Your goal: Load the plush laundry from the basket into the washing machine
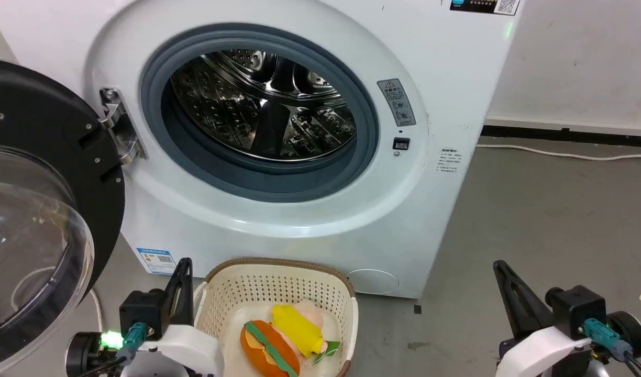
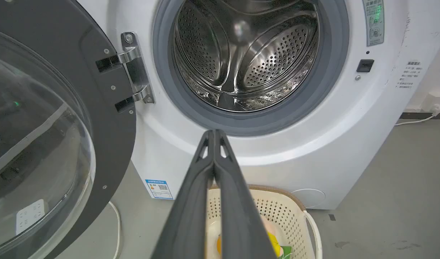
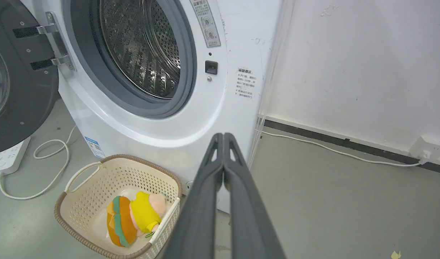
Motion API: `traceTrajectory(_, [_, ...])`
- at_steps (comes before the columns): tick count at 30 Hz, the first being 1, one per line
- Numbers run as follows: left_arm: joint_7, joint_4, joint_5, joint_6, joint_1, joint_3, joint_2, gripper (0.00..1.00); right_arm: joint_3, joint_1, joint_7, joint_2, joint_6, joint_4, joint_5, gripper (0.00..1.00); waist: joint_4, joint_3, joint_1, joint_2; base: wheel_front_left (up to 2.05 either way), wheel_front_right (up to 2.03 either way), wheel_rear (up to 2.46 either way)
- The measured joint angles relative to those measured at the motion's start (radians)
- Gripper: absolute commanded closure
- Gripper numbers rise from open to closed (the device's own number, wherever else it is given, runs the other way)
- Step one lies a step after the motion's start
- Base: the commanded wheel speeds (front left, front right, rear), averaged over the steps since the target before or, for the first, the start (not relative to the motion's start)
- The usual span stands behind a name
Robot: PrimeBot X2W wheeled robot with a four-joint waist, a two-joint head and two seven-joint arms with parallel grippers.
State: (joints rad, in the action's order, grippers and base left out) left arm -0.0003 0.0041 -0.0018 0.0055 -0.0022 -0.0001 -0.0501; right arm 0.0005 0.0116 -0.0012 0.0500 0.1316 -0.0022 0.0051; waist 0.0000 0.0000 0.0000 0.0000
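Plush laundry: orange bun (image 1: 268,343) and yellow-shirted doll (image 1: 298,325) lie touching in the basket (image 1: 278,285) on the floor (image 1: 535,220), just before the washing machine (image 1: 446,78) — door (image 1: 43,131) swung open at left. My left fingers (image 1: 181,288) and right fingers (image 1: 514,299) are pressed closed, empty — left beside the basket, right well apart.

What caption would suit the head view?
Plush burger and doll lie in the basket before the washing machine, door swung open.
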Motion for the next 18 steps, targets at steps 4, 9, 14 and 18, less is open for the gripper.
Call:
traceTrajectory(4, [0.000, 0.000, 0.000, 0.000, 0.000, 0.000, 0.000, 1.00, 0.000, 0.000, 0.000, 0.000, 0.000, 0.000, 0.000, 1.00, 0.000, 0.000, 0.0000, 0.0000, 0.00, 0.00, 0.00])
traceTrajectory(9, [0.000, 0.000, 0.000, 0.000, 0.000, 0.000, 0.000, 1.00, 0.000, 0.000, 0.000, 0.000, 0.000, 0.000, 0.000, 1.00, 0.000, 0.000, 0.0000, 0.0000, 0.00, 0.00, 0.00])
traceTrajectory(14, [0.000, 0.000, 0.000, 0.000, 0.000, -0.001, 0.000, 1.00, 0.000, 0.000, 0.000, 0.000, 0.000, 0.000, 0.000, 1.00, 0.000, 0.000, 0.0000, 0.0000, 0.00, 0.00, 0.00])
traceTrajectory(18, [0.000, 0.000, 0.000, 0.000, 0.000, 0.000, 0.000, 1.00, 0.000, 0.000, 0.000, 0.000, 0.000, 0.000, 0.000, 1.00, 0.000, 0.000, -0.0001, 0.0000, 0.00, 0.00, 0.00])
